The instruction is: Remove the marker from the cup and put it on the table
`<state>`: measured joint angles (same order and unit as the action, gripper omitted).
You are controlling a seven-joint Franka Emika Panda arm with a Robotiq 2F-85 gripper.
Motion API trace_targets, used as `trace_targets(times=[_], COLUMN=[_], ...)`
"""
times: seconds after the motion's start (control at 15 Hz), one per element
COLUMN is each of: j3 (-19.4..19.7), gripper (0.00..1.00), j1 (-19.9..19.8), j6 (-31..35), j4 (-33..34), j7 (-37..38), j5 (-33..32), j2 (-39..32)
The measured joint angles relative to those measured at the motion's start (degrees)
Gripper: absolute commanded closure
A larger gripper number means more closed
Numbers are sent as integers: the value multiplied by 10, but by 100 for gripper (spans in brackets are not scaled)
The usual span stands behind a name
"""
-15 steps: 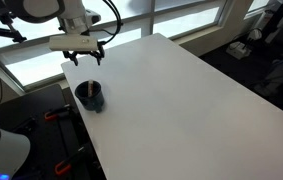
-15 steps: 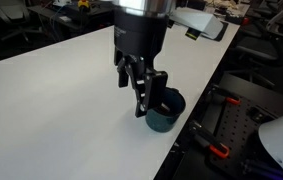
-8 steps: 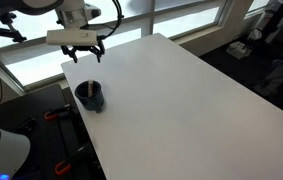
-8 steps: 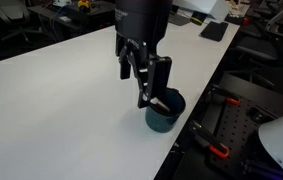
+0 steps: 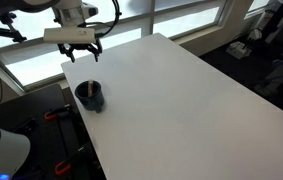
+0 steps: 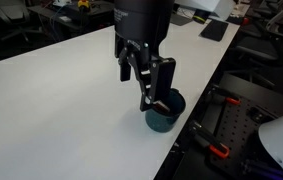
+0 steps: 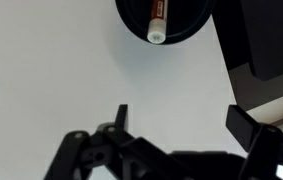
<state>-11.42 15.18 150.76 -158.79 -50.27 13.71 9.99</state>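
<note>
The dark blue-black cup (image 5: 90, 96) stands near a corner of the white table (image 5: 171, 100), and the reddish marker (image 5: 90, 82) leans inside it. In the wrist view the cup (image 7: 181, 20) lies at the top edge, with the marker (image 7: 157, 20) showing its white tip inside. My gripper (image 7: 184, 120) is open and empty, its two dark fingers spread over bare table. In both exterior views the gripper (image 5: 81, 52) hangs above the cup (image 6: 164, 112), apart from it. One finger (image 6: 146, 90) stands in front of the cup's rim in an exterior view.
The cup sits close to the table's edge (image 6: 196, 110), beyond which lie dark floor and equipment with orange parts (image 6: 221, 150). Windows (image 5: 171, 20) run behind the table. White table surface stretches away from the cup (image 6: 51, 100).
The gripper has risen slightly and shifted a little over the cup, still open. Cup and marker have not moved.
</note>
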Motion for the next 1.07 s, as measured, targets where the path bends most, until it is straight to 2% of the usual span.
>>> trace_targets(times=[1.07], j3=[14], gripper=[0], j1=[-1], j6=[4], j4=[0], j7=[27], j5=[1], j2=[-46])
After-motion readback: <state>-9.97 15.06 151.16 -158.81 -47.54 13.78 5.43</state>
